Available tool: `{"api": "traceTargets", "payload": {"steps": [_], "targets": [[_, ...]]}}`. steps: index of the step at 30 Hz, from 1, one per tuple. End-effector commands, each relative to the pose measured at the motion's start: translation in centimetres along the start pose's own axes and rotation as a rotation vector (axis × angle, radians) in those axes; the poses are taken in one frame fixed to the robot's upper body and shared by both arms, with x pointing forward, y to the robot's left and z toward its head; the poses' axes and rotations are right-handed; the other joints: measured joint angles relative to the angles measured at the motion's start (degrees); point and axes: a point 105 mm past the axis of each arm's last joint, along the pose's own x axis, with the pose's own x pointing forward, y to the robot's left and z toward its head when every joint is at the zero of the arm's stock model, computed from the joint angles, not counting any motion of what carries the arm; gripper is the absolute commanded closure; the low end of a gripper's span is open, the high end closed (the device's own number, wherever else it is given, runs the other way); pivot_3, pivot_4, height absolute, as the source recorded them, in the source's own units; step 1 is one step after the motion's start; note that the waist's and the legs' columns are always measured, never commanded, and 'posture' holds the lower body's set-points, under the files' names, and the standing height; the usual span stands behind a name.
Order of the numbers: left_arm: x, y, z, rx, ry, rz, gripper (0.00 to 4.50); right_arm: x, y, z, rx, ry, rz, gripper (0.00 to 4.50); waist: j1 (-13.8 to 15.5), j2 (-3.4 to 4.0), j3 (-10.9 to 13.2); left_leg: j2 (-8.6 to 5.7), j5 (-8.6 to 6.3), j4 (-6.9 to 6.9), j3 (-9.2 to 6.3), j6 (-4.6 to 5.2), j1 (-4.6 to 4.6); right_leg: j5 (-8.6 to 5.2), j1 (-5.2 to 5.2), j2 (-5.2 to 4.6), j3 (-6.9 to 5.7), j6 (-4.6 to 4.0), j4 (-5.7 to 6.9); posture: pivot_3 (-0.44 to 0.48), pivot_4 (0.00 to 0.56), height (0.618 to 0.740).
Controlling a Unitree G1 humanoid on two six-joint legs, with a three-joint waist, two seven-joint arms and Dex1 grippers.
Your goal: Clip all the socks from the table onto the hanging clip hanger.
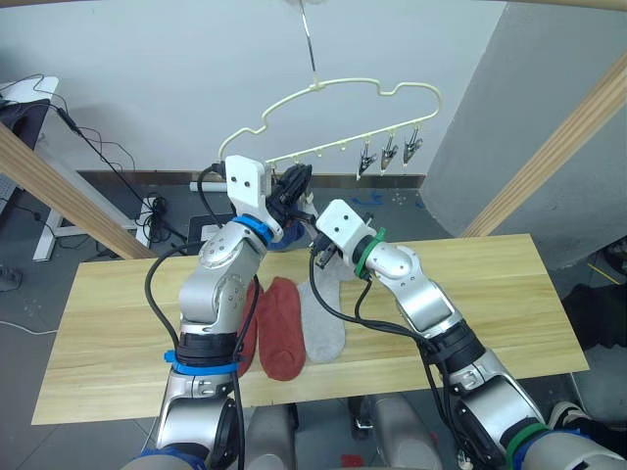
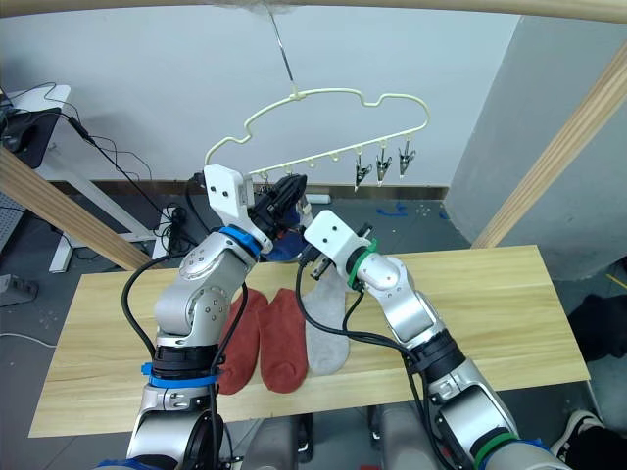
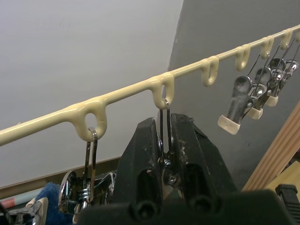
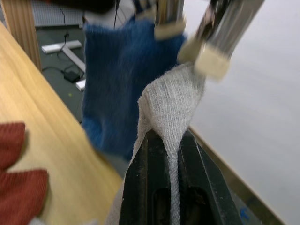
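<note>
Right gripper [image 4: 166,154] pinching grey sock [image 4: 173,101], below clip [image 4: 213,61]

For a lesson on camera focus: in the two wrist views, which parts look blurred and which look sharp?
Right wrist view: the grey sock in the right gripper is sharp; the clips and blue sock are blurred. Left wrist view: hanger and left gripper are sharp.

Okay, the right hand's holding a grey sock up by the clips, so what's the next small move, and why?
Probably raise the grey sock a touch so its edge slips between the open clip's pads. The right hand pinches the sock just under that clip, and the left hand squeezes a clip on the hanger, apparently holding it open.
</note>
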Motion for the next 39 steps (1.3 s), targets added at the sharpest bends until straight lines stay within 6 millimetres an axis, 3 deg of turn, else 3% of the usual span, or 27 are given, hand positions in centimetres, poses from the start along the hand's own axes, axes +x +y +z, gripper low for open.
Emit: {"api": "traceTargets", "payload": {"steps": [1, 14, 15, 23, 24, 28, 33, 39], "targets": [[-0.1, -0.5, 1.0, 0.020, -0.035, -0.018, 4.38, 0.0, -0.8, 2.2, -0.013, -0.084, -0.032, 4.50, 0.0, 0.00, 0.0, 0.00, 0.00, 0.00, 0.01, 0.00, 0.00, 0.00, 0.00, 0.00, 0.00, 0.00, 0.00, -0.156, 0.279, 0.740], [-0.5, -0.5, 0.5, 0.006, -0.011, -0.012, 4.38, 0.1, -1.0, 2.8, 0.001, -0.108, -0.039, 4.50, 0.0, 0.00, 0.0, 0.01, 0.00, 0.00, 0.01, 0.00, 0.00, 0.02, -0.01, 0.00, 0.01, -0.04, 0.02, -0.154, 0.281, 0.740], [-0.6, -0.5, 0.4, -0.003, -0.005, -0.015, 3.66, 0.1, -1.0, 2.8, 0.001, -0.109, -0.039, 4.50, 0.0, 0.00, 0.0, 0.00, 0.00, 0.00, 0.00, 0.00, 0.00, 0.02, -0.01, 0.00, 0.01, -0.04, 0.02, -0.154, 0.281, 0.740], [-1.0, -0.5, 0.2, 0.002, 0.022, -0.026, 1.25, 0.1, -0.5, 3.1, 0.043, -0.126, -0.013, 4.50, 0.0, 0.00, 0.0, 0.01, 0.00, 0.00, 0.00, 0.00, 0.00, 0.02, -0.03, 0.00, 0.00, -0.03, 0.04, -0.156, 0.281, 0.740], [-1.2, -0.4, 0.2, 0.009, 0.028, -0.023, 1.25, 0.1, -0.3, 3.0, 0.049, -0.126, -0.005, 4.50, -0.1, 0.00, 0.0, 0.01, 0.00, 0.00, 0.01, 0.00, 0.00, 0.02, -0.04, 0.00, 0.01, -0.04, 0.04, -0.156, 0.281, 0.740], [-2.1, 0.1, 0.2, 0.031, 0.053, -0.016, 1.20, 0.0, 0.0, 2.7, 0.063, -0.115, 0.014, 3.40, -0.1, 0.00, 0.0, 0.02, 0.00, -0.01, 0.02, 0.00, -0.03, 0.10, -0.11, 0.00, 0.02, -0.18, 0.05, -0.148, 0.279, 0.740], [-3.4, 0.6, 0.5, 0.065, 0.079, -0.034, 1.20, -0.3, 0.4, 2.2, 0.041, -0.086, 0.047, 1.63, 0.0, 0.00, 0.0, 0.02, 0.00, 0.00, 0.03, 0.01, -0.05, 0.11, -0.15, 0.00, 0.03, -0.19, 0.08, -0.147, 0.281, 0.740], [-6.5, 0.5, 0.7, 0.193, 0.160, -0.177, 1.20, -2.6, 0.0, 1.0, 0.006, -0.046, 0.054, 1.63, 0.0, 0.00, 0.0, 0.04, 0.01, -0.04, 0.05, -0.02, -0.06, 0.11, -0.25, 0.01, 0.05, -0.19, 0.11, -0.136, 0.281, 0.740]]}}
